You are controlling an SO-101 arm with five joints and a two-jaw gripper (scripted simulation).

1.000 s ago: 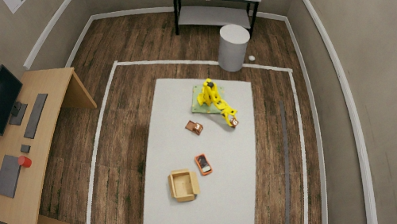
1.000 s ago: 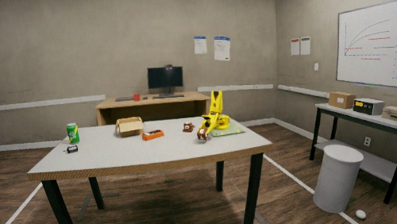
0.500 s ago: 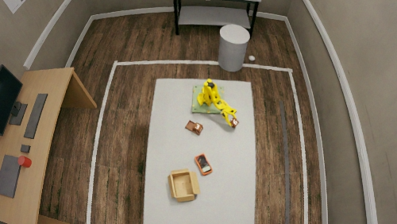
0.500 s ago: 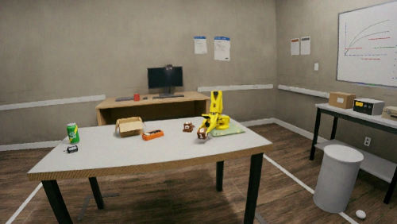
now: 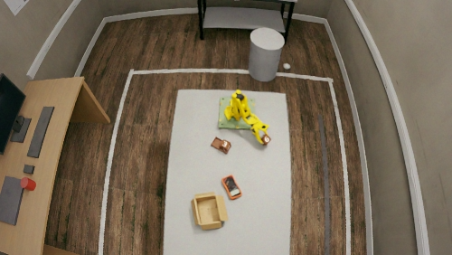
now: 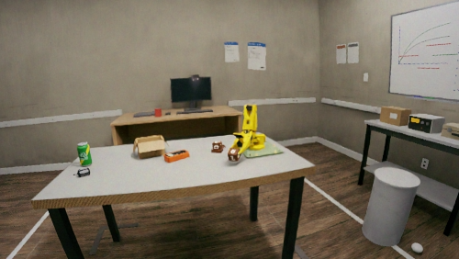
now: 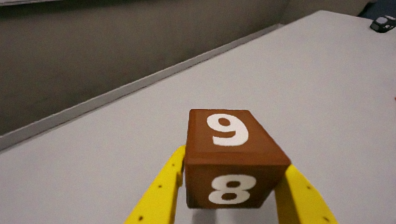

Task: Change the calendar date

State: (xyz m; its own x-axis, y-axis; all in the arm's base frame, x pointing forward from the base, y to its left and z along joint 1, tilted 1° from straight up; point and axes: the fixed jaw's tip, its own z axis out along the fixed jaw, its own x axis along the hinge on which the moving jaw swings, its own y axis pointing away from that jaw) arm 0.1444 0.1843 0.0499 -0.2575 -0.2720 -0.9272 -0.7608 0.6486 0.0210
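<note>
One brown cube (image 5: 266, 139) (image 6: 233, 154) (image 7: 232, 157) is gripped between the partly open fingers (image 5: 263, 136) (image 6: 235, 152), right of centre in the top view. In the wrist view, a 9 is seen on its upper face and an 8 on the face below. The cube is held near the right edge of the bench (image 5: 190, 167) (image 6: 138, 179) (image 7: 125, 155); more room is left toward the bottom of the frame. Near the centre, one calendar tray (image 5: 216, 142) is seen with one cube (image 5: 224, 146) (image 6: 217, 147) in it. One orange-cased device (image 5: 231, 187) (image 6: 176, 156) and one open carton (image 5: 209, 212) (image 6: 151, 147) are counted lower down. One green can (image 6: 84, 153) is seen at the left of the exterior view.

held cube (image 5: 266, 139) (image 6: 233, 154) (image 7: 232, 160) | turned slightly; versus one second ago
</note>
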